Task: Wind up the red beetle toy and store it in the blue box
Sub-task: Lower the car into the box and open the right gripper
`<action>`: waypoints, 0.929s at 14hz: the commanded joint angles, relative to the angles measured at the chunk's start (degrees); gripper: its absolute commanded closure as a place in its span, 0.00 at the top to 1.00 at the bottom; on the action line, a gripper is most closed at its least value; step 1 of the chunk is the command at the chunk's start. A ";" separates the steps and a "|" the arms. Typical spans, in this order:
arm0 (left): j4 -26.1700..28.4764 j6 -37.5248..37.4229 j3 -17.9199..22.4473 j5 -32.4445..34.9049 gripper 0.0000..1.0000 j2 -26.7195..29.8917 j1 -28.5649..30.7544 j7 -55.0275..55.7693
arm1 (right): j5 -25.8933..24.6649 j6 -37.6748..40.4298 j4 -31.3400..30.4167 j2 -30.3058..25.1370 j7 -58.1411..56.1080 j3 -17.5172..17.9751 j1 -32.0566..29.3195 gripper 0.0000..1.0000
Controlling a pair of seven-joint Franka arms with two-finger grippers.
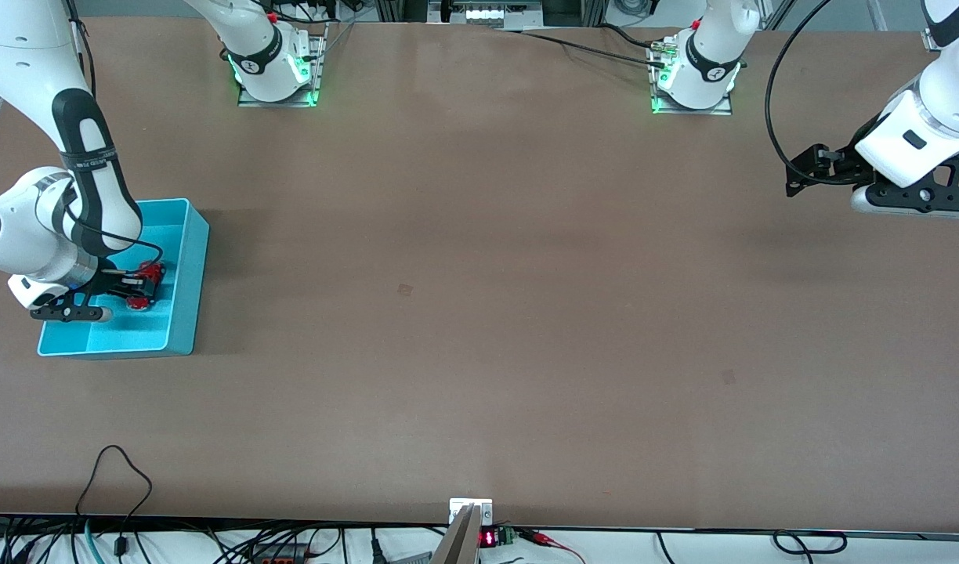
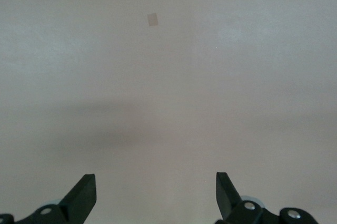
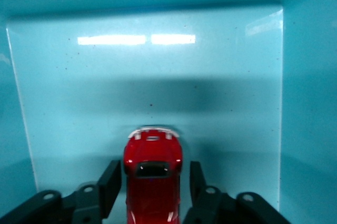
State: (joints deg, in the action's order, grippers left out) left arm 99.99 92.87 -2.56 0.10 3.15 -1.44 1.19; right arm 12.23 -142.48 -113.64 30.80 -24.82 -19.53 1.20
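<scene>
The red beetle toy is inside the blue box, which stands at the right arm's end of the table. My right gripper reaches down into the box. In the right wrist view the red beetle toy lies between the fingers with a narrow gap on each side, so my right gripper is open around it, over the box floor. My left gripper hangs open and empty over the bare table at the left arm's end; the left wrist view shows its open gripper.
The two arm bases stand along the table's edge farthest from the front camera. Cables hang along the table's nearest edge. A small pale patch marks the brown tabletop.
</scene>
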 commanded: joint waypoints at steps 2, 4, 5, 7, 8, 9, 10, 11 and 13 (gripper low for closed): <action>-1.20 -1.11 -0.08 -0.37 1.00 -0.51 0.21 0.40 | 1.39 0.80 0.97 -3.80 -1.11 0.36 0.12 1.00; -1.20 -1.11 -0.08 -0.37 1.00 -0.51 0.21 0.40 | 1.30 3.85 1.75 -8.19 -0.94 1.07 0.12 1.00; -1.29 -1.11 -0.08 -0.37 1.00 -0.51 0.21 0.40 | 1.22 7.36 3.06 -10.13 -0.76 1.68 0.12 1.00; -1.29 -1.11 -0.08 -0.37 1.00 -0.51 0.21 0.40 | 1.13 15.79 7.71 -12.86 0.55 3.35 0.21 1.00; -1.29 -1.11 -0.08 -0.37 1.00 -0.51 0.21 0.40 | 0.95 20.44 10.43 -13.65 2.39 3.62 0.21 1.00; -1.29 -1.11 -0.17 -0.37 1.00 -0.51 0.21 0.40 | 0.52 25.27 13.16 -14.01 5.19 3.71 0.38 1.00; -1.29 -1.02 -0.17 -0.37 1.00 -0.51 0.21 0.40 | 0.25 30.02 16.06 -14.27 9.57 3.71 1.16 1.00; -1.29 -1.02 -0.25 -0.37 1.00 -0.51 0.21 0.40 | -0.80 34.59 19.04 -14.36 13.61 3.62 2.30 1.00; -1.29 -1.02 -0.25 -0.37 1.00 -0.51 0.21 0.40 | -3.78 41.64 23.80 -15.24 17.95 3.71 3.54 1.00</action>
State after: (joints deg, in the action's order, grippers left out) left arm 99.99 92.85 -2.56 0.10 3.15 -1.45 1.19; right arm 10.76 -106.87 -94.87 15.28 -11.55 -15.92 3.53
